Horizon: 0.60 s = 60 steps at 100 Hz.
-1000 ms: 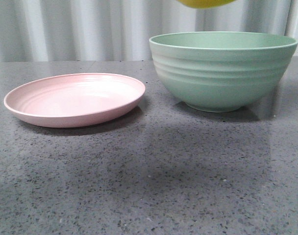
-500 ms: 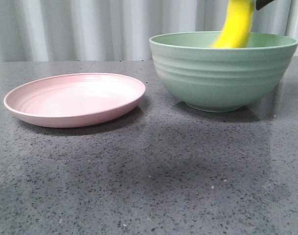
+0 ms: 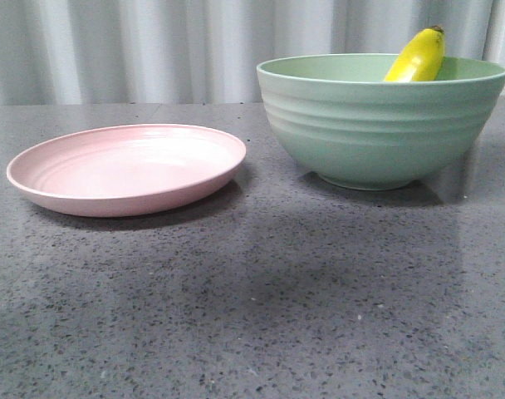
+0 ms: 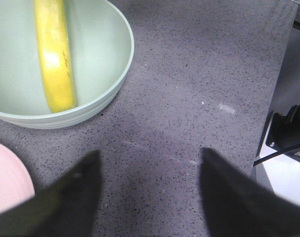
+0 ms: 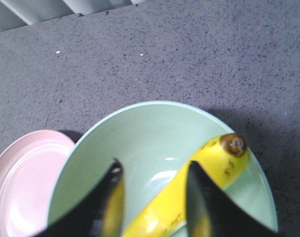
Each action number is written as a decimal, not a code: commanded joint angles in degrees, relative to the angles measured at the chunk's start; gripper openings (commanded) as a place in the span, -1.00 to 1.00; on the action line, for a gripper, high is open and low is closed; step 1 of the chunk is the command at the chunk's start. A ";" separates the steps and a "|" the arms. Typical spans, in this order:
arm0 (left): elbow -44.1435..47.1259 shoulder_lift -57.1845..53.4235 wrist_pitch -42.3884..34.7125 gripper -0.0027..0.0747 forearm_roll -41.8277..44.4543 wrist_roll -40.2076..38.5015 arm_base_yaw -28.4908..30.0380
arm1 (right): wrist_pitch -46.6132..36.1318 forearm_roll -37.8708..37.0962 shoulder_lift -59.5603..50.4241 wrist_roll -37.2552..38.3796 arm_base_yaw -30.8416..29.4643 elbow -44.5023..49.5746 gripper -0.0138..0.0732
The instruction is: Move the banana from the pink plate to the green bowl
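Note:
The yellow banana [image 3: 419, 56] lies inside the green bowl [image 3: 377, 133], leaning on the far right wall with its dark tip above the rim. It also shows in the left wrist view [image 4: 55, 54] and the right wrist view [image 5: 209, 168]. The pink plate [image 3: 128, 170] is empty on the left. My right gripper [image 5: 152, 170] is open above the green bowl [image 5: 140, 143], its fingers apart from the banana. My left gripper [image 4: 147, 158] is open and empty over bare countertop, beside the green bowl [image 4: 98, 59]. Neither gripper shows in the front view.
The grey speckled countertop [image 3: 261, 307] runs to a white curtain [image 3: 153, 50] at the back. In the left wrist view the counter's edge [image 4: 276, 98] shows, with cables and a white base beyond it. A part of the pink plate [image 4: 7, 177] lies near my left fingers.
The banana has dropped from the right gripper into the green bowl and settled against its wall. The gripper, seen at the top half a second ago, has left the front view.

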 commanded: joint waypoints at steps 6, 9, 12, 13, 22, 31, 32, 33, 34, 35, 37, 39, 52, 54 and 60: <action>-1.92 -2.57 -4.07 -0.97 -1.52 -0.60 0.06 | 1.15 -3.10 -6.81 -1.88 -0.01 -2.11 -0.86; -1.92 -2.82 -4.22 -0.97 -1.52 -0.60 0.06 | 2.07 -4.14 -7.81 -1.88 -0.01 -2.11 -0.86; -1.92 -3.12 -4.31 -0.98 -1.52 -0.60 0.06 | 2.66 -5.46 -8.90 -1.88 -0.01 -1.98 -0.86; -1.92 -3.28 -4.31 -0.98 -1.52 -0.60 0.06 | 2.81 -5.70 -9.46 -1.88 -0.01 -1.97 -0.86; -0.87 -4.77 -5.95 -0.98 -1.52 -0.60 0.06 | 2.81 -7.21 -13.56 -1.88 -0.01 -0.27 -0.86; 2.28 -7.35 -9.43 -0.98 -1.52 -0.60 0.06 | -0.87 -7.33 -17.93 -1.99 -0.01 3.58 -0.86; 2.61 -7.83 -9.75 -0.98 -1.52 -0.60 0.06 | -1.49 -7.33 -18.68 -2.14 -0.01 3.93 -0.86; 3.26 -8.08 -10.40 -0.98 -1.52 -0.60 0.06 | -1.83 -7.33 -19.06 -2.33 -0.01 4.65 -0.86; 3.61 -8.60 -10.74 -0.98 -1.52 -0.60 0.06 | -2.15 -7.33 -19.83 -2.36 -0.01 5.01 -0.86; 3.96 -8.85 -11.40 -0.98 -1.52 -0.60 0.06 | -2.78 -7.33 -20.22 -2.50 -0.01 5.76 -0.86; 5.05 -9.69 -12.11 -0.98 -1.52 -0.60 0.06 | -3.71 -7.33 -21.40 -2.73 -0.01 6.54 -0.86; 6.22 -10.58 -13.21 -0.98 -1.52 -0.60 0.06 | -4.64 -7.33 -22.53 -2.87 -0.01 7.78 -0.86; 14.43 -16.80 -21.13 -0.98 -1.52 -0.60 0.06 | -12.42 -7.73 -29.74 -3.57 -0.01 17.01 -0.86; 15.79 -17.90 -22.49 -0.98 -1.52 -0.60 0.06 | -13.93 -7.73 -31.11 -3.67 -0.01 18.65 -0.86; 19.31 -21.44 -25.73 -0.98 -1.52 -0.60 0.06 | -18.10 -7.73 -35.08 -3.84 -0.01 23.01 -0.86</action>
